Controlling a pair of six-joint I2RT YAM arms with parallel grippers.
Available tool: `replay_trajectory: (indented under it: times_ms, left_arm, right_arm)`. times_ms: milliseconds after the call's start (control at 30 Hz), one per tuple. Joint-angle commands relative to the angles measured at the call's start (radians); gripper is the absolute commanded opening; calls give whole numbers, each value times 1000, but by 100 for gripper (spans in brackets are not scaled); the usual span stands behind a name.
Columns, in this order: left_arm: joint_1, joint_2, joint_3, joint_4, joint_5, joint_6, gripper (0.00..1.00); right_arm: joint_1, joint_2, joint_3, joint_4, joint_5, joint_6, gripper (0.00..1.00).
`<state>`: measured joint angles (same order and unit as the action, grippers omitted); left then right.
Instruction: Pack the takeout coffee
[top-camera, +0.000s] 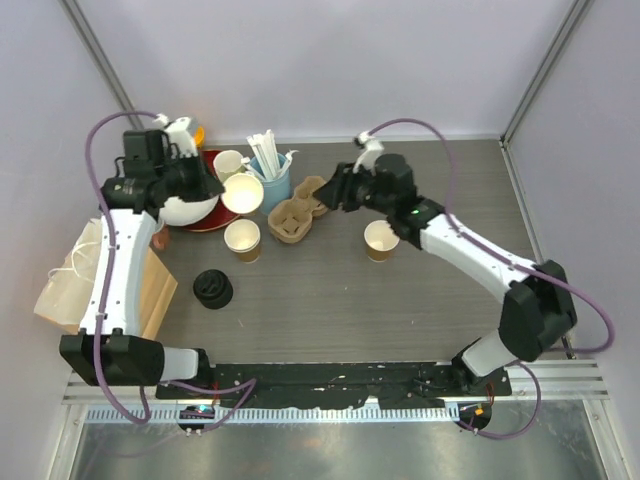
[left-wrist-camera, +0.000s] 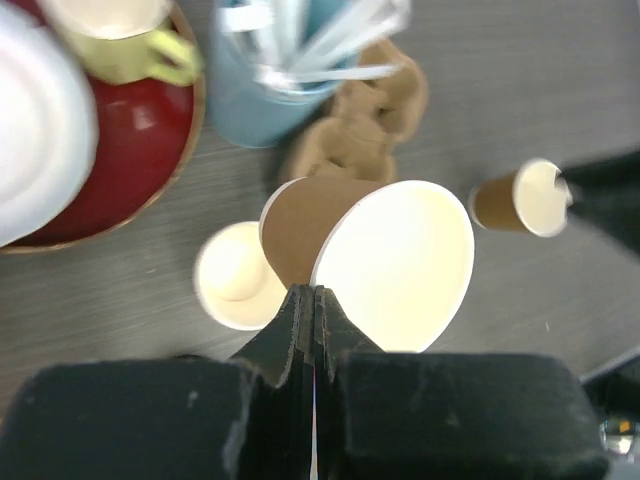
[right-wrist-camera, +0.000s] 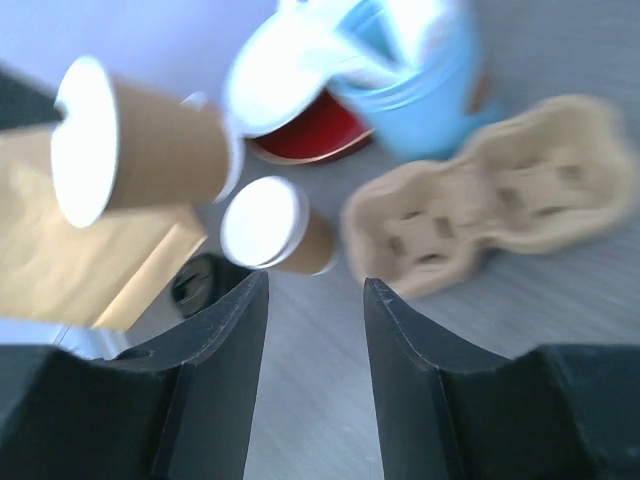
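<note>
Black fingers (left-wrist-camera: 290, 335) of the left gripper (left-wrist-camera: 313, 298) fill the foreground of its wrist view. They are pinched tight on the near rim of a brown paper cup (left-wrist-camera: 370, 255), which hangs lifted and tilted, its cream mouth toward the camera and its base pointing off toward the red plate. Largest of the things around is the paper bag (top-camera: 72, 275) at the table's left edge, then the red plate (top-camera: 205, 222) bearing a white bowl (top-camera: 185, 205), with a yellow-green mug (top-camera: 228, 163) at its back edge. The carrier lies just right of the held cup in the top view, its long axis slanting up and right. The right gripper (right-wrist-camera: 315, 280) hovers by its far end, jaws spread and empty, so the left arm looks best placed to seat the cup. A blue cup of sticks (top-camera: 272, 180) stands close beside that path and could be clipped. A second cup (top-camera: 242, 240) stands beneath the held one, and a third cup (top-camera: 381, 240) stands beside the right forearm. Smallest, the black lids (top-camera: 213, 289) sit stacked nearer the bases; no cup wears one.
</note>
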<state>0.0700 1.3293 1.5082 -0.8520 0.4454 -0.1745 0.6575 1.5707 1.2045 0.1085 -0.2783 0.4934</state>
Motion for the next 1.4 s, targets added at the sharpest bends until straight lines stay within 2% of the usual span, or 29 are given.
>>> replay_trajectory:
  times_ms: [0, 133, 267, 467, 600, 800, 1100, 1167, 1200, 1233, 1267, 1367]
  left_arm:
    - [-215, 34, 81, -47, -74, 23, 0]
    - [-378, 157, 107, -35, -154, 29, 0]
    - [-531, 277, 136, -24, -154, 35, 0]
    - [-634, 471, 208, 28, -171, 67, 0]
    - [-642, 566, 268, 54, -160, 73, 0]
    - [-633, 630, 285, 123, -162, 79, 0]
    - [-607, 726, 340, 61, -111, 121, 1]
    - [-605, 735, 359, 34, -108, 130, 8]
    - [-607, 734, 359, 34, -111, 132, 18]
    - [-607, 732, 357, 37, -111, 135, 23]
    - [-607, 728, 359, 39, -116, 138, 34]
    - [-605, 709, 363, 37, -138, 151, 45]
  right_arm:
    - [-168, -161, -45, -183, 89, -98, 50]
    - [-293, -244, -83, -286, 139, -153, 52]
    - [-392, -293, -128, -343, 156, -188, 52]
    - [-459, -327, -157, -366, 148, -211, 52]
    - [-481, -333, -161, -366, 128, -220, 52]
    - [-493, -337, -154, -368, 119, -234, 52]
    - [-495, -340, -148, -368, 91, -236, 52]
    - [-493, -342, -146, -366, 77, -234, 52]
    - [-495, -344, -146, -363, 74, -234, 52]
    - [-495, -347, -148, -360, 68, -236, 52]
    - [-493, -347, -149, -356, 64, -236, 52]
    - [-495, -347, -149, -356, 47, -237, 52]
